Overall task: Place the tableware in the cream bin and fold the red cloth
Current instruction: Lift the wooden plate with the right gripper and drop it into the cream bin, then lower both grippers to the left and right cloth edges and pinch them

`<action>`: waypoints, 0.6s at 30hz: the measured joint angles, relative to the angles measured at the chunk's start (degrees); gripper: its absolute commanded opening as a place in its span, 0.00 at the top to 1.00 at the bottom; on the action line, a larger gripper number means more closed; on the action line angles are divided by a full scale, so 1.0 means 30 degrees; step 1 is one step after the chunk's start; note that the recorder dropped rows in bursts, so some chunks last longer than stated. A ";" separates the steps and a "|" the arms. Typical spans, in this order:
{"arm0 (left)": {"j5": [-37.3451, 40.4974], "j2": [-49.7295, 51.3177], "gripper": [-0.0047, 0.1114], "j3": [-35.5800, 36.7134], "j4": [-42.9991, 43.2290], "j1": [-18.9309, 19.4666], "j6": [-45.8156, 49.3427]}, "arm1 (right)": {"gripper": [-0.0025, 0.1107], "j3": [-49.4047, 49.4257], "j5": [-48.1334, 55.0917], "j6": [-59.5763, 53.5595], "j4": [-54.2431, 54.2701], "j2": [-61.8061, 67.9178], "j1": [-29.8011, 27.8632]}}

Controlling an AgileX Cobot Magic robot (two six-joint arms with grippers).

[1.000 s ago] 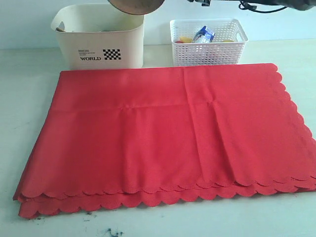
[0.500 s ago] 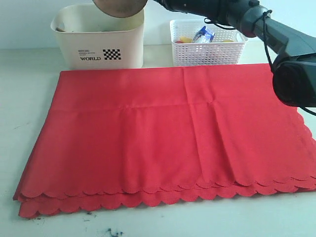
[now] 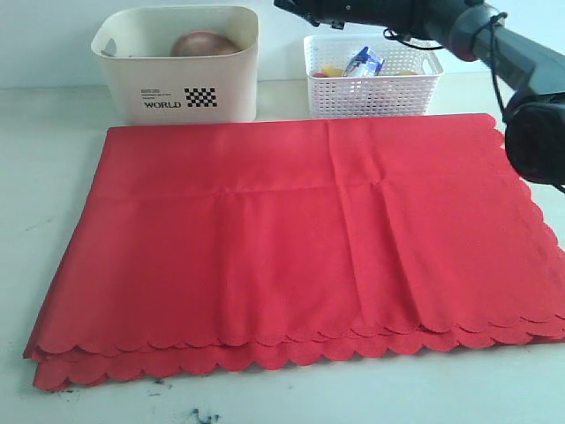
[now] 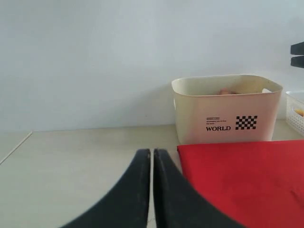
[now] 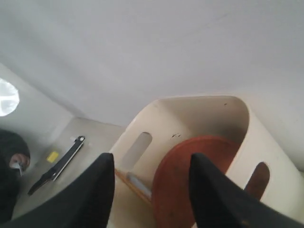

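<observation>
The round brown plate (image 3: 205, 43) lies tilted inside the cream bin (image 3: 177, 88), apart from both fingers. In the right wrist view the plate (image 5: 190, 180) leans on the bin's wall (image 5: 199, 102), beside a wooden chopstick (image 5: 129, 180) and a silver knife (image 5: 141, 186). My right gripper (image 5: 152, 159) hangs open and empty above the bin, its arm (image 3: 459, 26) reaching in from the right. The red cloth (image 3: 291, 238) lies on the table, doubled over, scalloped edges at the front. My left gripper (image 4: 152, 153) is shut on nothing, over the table by the cloth's corner (image 4: 247, 180).
A white lattice basket (image 3: 371, 84) with a blue-and-white packet and other food stands right of the cream bin. A black tool (image 5: 57, 164) lies on the surface beyond the bin. Bare table surrounds the cloth at the left and front.
The plate hung above the bin in my right gripper; now it lies inside the bin. The right gripper has opened and let it go.
</observation>
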 measured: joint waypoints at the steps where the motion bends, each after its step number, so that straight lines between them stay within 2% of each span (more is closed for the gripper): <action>1: 0.0000 0.0000 0.92 0.0000 0.0000 0.0000 0.0000 | 0.56 0.0000 0.0963 0.0072 -0.0045 -0.0151 -0.0409; 6: 0.0000 0.0000 0.92 0.0000 0.0000 0.0000 0.0000 | 0.67 0.0000 0.5250 0.1776 -0.0168 -0.1071 -0.2707; 8: 0.0000 0.0000 0.92 0.0000 0.0000 0.0000 0.0000 | 0.71 0.0000 0.5924 0.2656 -0.0470 -0.1454 -0.3465; 11: 0.0000 0.0000 0.92 0.0000 0.0000 0.0000 0.0000 | 0.76 0.0043 0.6075 0.4551 -0.3790 -0.2473 -0.4131; 15: 0.0000 0.0000 0.92 0.0000 0.0000 0.0000 0.0000 | 0.76 0.0713 0.6348 0.6314 -0.9766 -0.4455 -0.3894; 18: 0.0000 0.0000 0.92 0.0000 0.0000 0.0000 0.0000 | 0.76 0.2194 0.6429 0.6711 -1.1835 -0.6107 -0.3458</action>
